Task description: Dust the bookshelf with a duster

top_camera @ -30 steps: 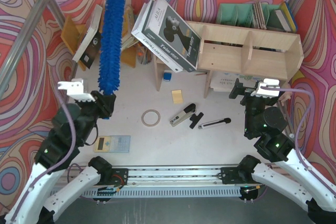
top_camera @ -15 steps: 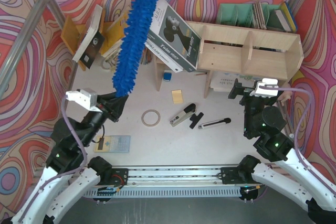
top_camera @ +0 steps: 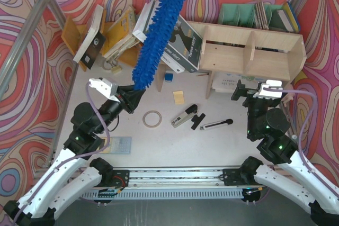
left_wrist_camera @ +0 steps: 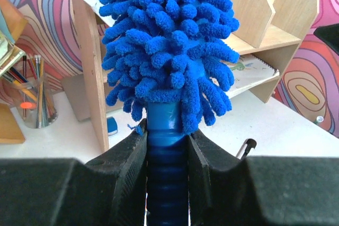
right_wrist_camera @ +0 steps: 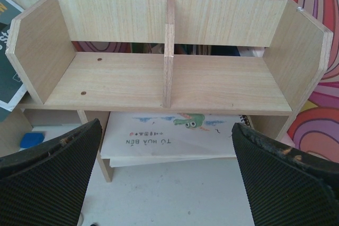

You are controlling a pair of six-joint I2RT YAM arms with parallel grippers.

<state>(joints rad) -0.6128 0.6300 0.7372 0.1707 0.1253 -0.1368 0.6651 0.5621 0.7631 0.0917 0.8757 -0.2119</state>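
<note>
Top external view, entry one: duster (top_camera: 159, 30), raised on a slant above the leaning box (top_camera: 183, 46), head near the bookshelf (top_camera: 249, 51) at its left end; contact cannot be told. Left gripper (left_wrist_camera: 167, 146) clamped on the duster's blue handle. Right gripper (right_wrist_camera: 167, 125) spread wide, holding nothing, facing the shelf compartments. Dusting judged barely begun, with every compartment yet to wipe.

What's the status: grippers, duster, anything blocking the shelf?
Left gripper shut on fluffy blue chenille duster, head angled up toward back wall. Right gripper open, facing pale plywood bookshelf. Black-and-white box leans on its left end.
</note>
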